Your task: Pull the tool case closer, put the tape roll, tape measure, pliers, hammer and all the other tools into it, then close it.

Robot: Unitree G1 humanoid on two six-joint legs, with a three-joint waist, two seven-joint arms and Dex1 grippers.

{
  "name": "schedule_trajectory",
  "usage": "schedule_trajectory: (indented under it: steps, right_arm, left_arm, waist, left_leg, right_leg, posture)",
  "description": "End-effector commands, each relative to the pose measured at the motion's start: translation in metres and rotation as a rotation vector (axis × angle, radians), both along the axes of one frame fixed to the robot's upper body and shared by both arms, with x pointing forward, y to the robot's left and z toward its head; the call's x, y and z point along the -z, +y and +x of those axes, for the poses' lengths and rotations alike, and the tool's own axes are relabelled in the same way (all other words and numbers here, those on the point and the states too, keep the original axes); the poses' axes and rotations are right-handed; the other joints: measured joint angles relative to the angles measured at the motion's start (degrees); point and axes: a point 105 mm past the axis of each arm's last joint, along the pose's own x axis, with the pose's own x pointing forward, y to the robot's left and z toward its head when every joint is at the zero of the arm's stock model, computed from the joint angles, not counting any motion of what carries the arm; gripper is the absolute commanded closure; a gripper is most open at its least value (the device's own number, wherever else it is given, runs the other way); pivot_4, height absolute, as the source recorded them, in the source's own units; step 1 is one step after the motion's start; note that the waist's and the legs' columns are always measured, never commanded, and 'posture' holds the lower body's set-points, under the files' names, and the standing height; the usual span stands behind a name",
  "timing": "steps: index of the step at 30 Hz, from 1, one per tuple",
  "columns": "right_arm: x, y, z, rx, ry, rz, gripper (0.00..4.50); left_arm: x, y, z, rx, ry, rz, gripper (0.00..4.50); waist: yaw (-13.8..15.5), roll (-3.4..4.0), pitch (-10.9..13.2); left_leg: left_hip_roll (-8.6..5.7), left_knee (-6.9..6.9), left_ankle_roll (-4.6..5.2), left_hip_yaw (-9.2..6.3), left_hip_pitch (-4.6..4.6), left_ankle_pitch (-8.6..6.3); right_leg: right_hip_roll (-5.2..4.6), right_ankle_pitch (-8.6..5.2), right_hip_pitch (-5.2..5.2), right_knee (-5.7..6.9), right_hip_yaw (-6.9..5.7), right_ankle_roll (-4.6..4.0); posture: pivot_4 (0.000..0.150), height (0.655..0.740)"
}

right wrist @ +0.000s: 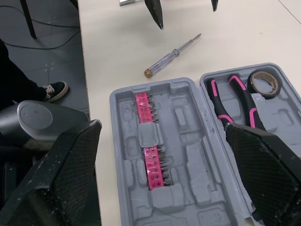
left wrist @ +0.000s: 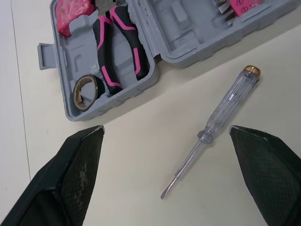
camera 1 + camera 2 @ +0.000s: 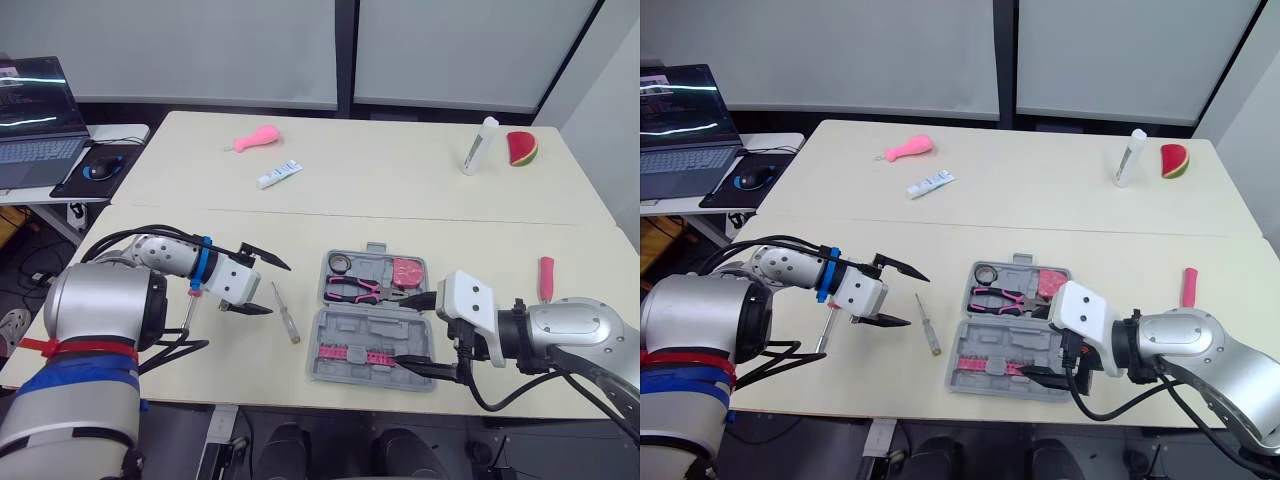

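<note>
The grey tool case (image 3: 372, 322) lies open near the front of the table. Its far half holds a black tape roll (image 3: 340, 264), pink-handled pliers (image 3: 352, 289) and a pink tool (image 3: 405, 271). Its near half holds a pink bit strip (image 1: 151, 155). A clear-handled screwdriver (image 3: 287, 312) lies on the table just left of the case. My left gripper (image 3: 258, 286) hovers open left of that screwdriver, which sits between its fingers in the left wrist view (image 2: 221, 117). My right gripper (image 3: 418, 333) is open at the case's right edge, holding nothing. A red-handled tool (image 3: 546, 277) lies far right.
A thin metal tool with a red part (image 3: 190, 305) lies under my left wrist. On the far table sit a pink object (image 3: 255, 138), a white tube (image 3: 279, 174), a white bottle (image 3: 480, 145) and a watermelon slice (image 3: 521, 148). A laptop (image 3: 35, 120) stands on a desk at left.
</note>
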Motion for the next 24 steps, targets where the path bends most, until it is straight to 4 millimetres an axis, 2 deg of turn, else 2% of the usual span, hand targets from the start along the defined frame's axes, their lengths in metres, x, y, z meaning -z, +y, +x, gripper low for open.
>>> schedule_trajectory:
  steps: [1,6,14,17,20,24]
  right_arm:
    - [-0.007,0.003,0.001,-0.028,-0.046,-0.002,0.0]
    - [-0.005,0.003,0.004,-0.026,-0.052,-0.015,0.0]
    - [-0.003,0.004,0.008,-0.022,-0.071,-0.035,0.0]
    - [-0.002,0.006,0.011,-0.024,-0.084,-0.042,0.0]
    - [-0.002,0.008,0.013,-0.027,-0.106,-0.052,0.0]
    - [-0.004,0.012,0.017,-0.042,-0.149,-0.064,0.0]
  left_arm:
    - [-0.002,0.011,-0.002,0.086,-0.084,0.084,0.07]
    - [0.0,0.019,0.006,0.145,-0.197,0.215,0.07]
    - [-0.01,0.007,0.008,0.249,-0.33,0.295,0.07]
    - [-0.01,0.006,0.007,0.255,-0.329,0.294,0.07]
    - [-0.012,0.005,0.012,0.178,-0.307,0.252,0.07]
    - [-0.008,0.01,0.015,-0.039,-0.138,0.121,0.07]
  waist:
    - [-0.18,0.02,-0.02]
    - [-0.6,0.02,-0.03]
    - [-0.62,0.02,-0.03]
    - [-0.86,0.02,-0.03]
    - [-1.15,0.02,-0.03]
    - [-1.28,0.04,-0.03]
  left_leg:
    - [0.01,0.01,0.0,0.0,0.01,0.0]
    - [0.04,0.17,0.0,-0.11,0.0,0.0]
    - [-0.02,0.38,0.01,-0.19,-0.02,-0.01]
    - [-0.03,0.4,0.01,-0.19,-0.02,-0.01]
    - [-0.03,0.39,0.01,-0.21,-0.02,-0.01]
    - [-0.02,0.4,0.01,-0.24,-0.01,-0.01]
  right_leg:
    - [-0.05,0.0,0.01,0.01,0.01,0.0]
    - [-0.24,0.0,0.0,0.2,-0.03,0.0]
    - [-0.25,0.0,0.05,0.32,-0.01,0.0]
    - [-0.24,0.0,0.05,0.33,0.01,0.0]
    - [-0.23,0.0,0.04,0.34,0.01,0.0]
    - [-0.22,0.0,-0.01,0.46,-0.01,0.0]
  posture:
    - [0.15,0.74]
    - [0.15,0.74]
    - [0.15,0.74]
    - [0.15,0.74]
    - [0.15,0.74]
    - [0.15,0.74]
